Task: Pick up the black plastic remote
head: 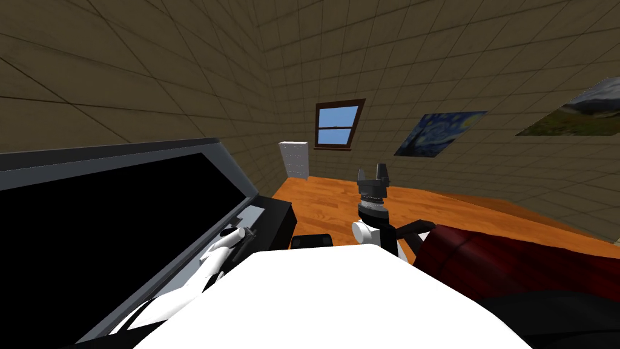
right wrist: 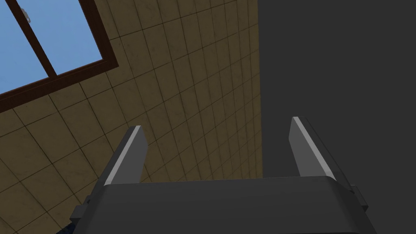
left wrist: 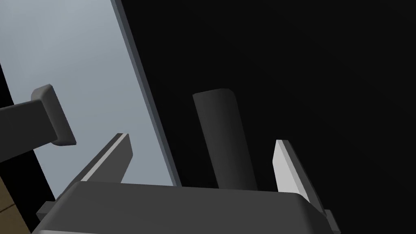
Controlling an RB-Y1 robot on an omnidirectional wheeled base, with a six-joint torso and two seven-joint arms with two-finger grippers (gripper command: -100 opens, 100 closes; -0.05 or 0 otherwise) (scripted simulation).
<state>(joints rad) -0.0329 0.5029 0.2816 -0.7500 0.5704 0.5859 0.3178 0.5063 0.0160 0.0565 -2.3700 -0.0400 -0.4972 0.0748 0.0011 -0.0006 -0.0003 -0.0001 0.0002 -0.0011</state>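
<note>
left gripper (left wrist: 203, 140): apart, astride dark remote (left wrist: 221, 134) | next: centre, squeeze its 2 long sides | right gripper (right wrist: 217, 124): apart

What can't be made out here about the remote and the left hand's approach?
- Left wrist view: the near end of the remote is hidden behind the dark body of the left hand.
- Left wrist view: the surface under the remote merges into flat black, so it cannot be named.
- Head view: the left hand's fingers are too small to read.
- Head view: the dark red seat is cut off by the right edge.
</note>
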